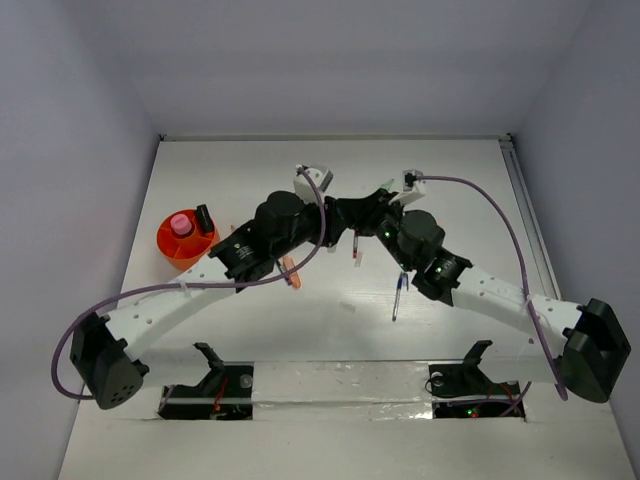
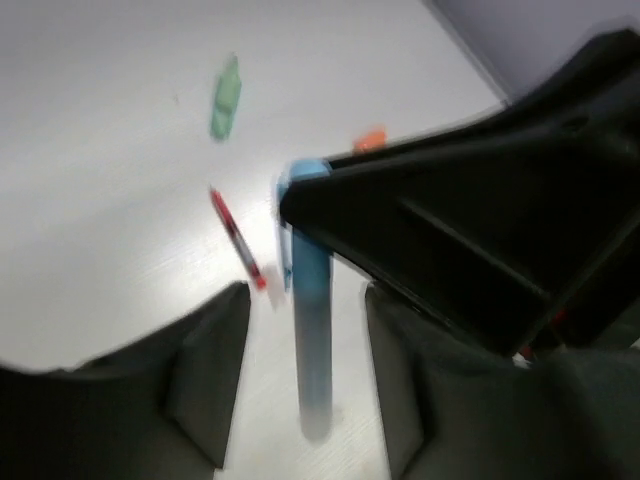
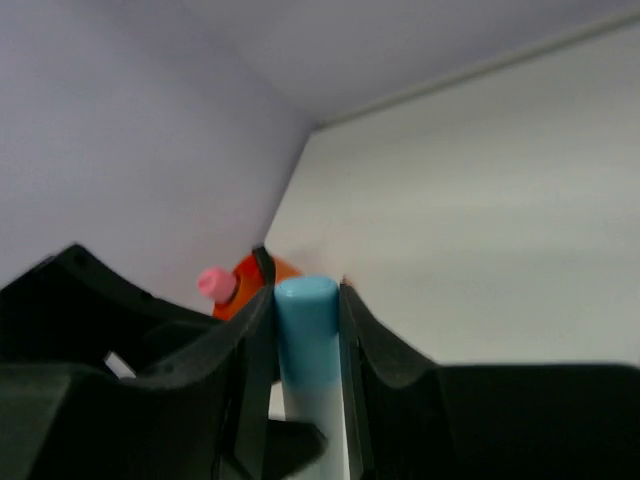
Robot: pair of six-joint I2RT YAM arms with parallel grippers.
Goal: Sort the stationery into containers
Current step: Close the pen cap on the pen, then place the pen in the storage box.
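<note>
My right gripper (image 3: 305, 300) is shut on a marker (image 3: 306, 330) with a pale blue cap and white body, holding it above the table's middle (image 1: 368, 212). My left gripper (image 2: 305, 370) is open, one finger on each side of the marker's (image 2: 310, 320) lower end, with gaps showing; it meets the right one (image 1: 338, 215). The orange-red pot (image 1: 170, 250) stands at the left and holds a pink-capped tube (image 1: 181, 223) and a black item. It also shows in the right wrist view (image 3: 243, 290).
A red pen (image 1: 355, 248) (image 2: 237, 240), a blue pen (image 1: 398, 298) and an orange marker (image 1: 290, 272) lie on the white table. A green-capped item (image 2: 226, 97) and an orange bit (image 2: 370, 140) lie farther off. Walls enclose the table on three sides.
</note>
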